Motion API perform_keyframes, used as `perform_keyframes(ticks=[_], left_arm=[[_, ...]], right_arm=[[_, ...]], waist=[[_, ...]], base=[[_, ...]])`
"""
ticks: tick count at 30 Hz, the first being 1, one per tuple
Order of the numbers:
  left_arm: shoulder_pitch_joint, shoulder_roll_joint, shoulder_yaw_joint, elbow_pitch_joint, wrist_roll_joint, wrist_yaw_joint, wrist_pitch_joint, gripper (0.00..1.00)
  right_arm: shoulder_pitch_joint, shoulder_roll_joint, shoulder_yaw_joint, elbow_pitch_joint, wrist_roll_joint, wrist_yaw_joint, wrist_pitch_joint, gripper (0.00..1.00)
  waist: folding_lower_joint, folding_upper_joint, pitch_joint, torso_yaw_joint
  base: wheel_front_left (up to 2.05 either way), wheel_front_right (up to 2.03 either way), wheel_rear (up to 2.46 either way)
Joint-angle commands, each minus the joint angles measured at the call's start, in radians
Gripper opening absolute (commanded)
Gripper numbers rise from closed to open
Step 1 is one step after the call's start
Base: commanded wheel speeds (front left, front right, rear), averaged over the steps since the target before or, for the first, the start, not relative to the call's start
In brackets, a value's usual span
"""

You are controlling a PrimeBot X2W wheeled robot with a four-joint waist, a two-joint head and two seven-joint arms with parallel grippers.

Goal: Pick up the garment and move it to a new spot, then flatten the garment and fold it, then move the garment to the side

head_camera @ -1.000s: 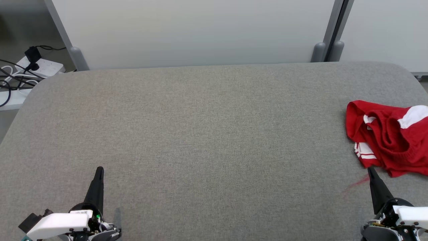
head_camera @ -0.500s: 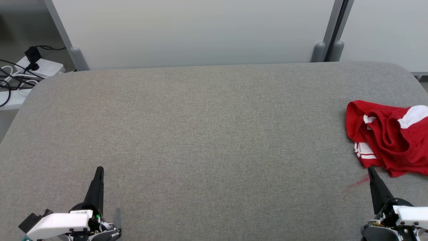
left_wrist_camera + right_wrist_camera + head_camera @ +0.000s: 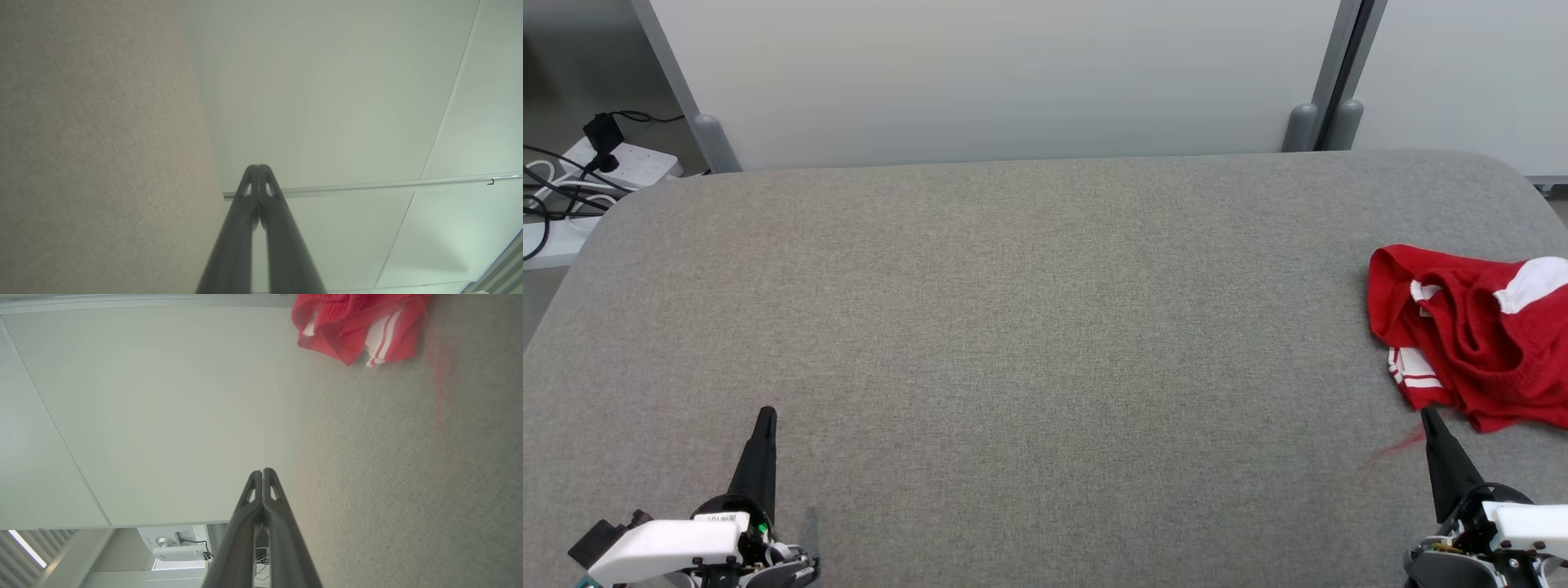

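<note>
A crumpled red garment [image 3: 1478,343] with white stripes and a white patch lies at the right edge of the grey fabric table [image 3: 1029,327], partly cut off by the head view's border. In the right wrist view the garment [image 3: 351,326] sits at the top. My right gripper [image 3: 1427,418] is shut and empty at the lower right, its tip just short of the garment's near hem. In its own wrist view the right gripper [image 3: 262,472] has both fingers pressed together. At the lower left, my left gripper [image 3: 765,415] is shut and empty; the left gripper [image 3: 258,167] shows closed tips.
Pale partition panels [image 3: 996,73] with grey posts [image 3: 1303,122] stand behind the table's far edge. A white power strip [image 3: 621,163] with black cables lies on a white ledge past the far left corner. A thin red thread [image 3: 1392,449] lies near the right gripper.
</note>
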Motion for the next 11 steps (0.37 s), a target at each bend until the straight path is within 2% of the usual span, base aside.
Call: perform_keyframes(ticks=[1, 11], left_arm=[[-0.057, 0.008, 0.032, -0.023, -0.005, -0.008, 0.006, 0.00], [-0.057, 0.008, 0.032, -0.023, -0.005, -0.008, 0.006, 0.00]], right_arm=[[-0.045, -0.011, 0.014, -0.027, -0.008, 0.005, 0.008, 0.00], [-0.045, -0.011, 0.014, -0.027, -0.008, 0.005, 0.008, 0.00]], waist=[[0.0000, 0.0000, 0.000, 0.000], [0.0000, 0.0000, 0.000, 0.000]], base=[[0.00, 0.00, 0.00], [0.00, 0.00, 0.00]])
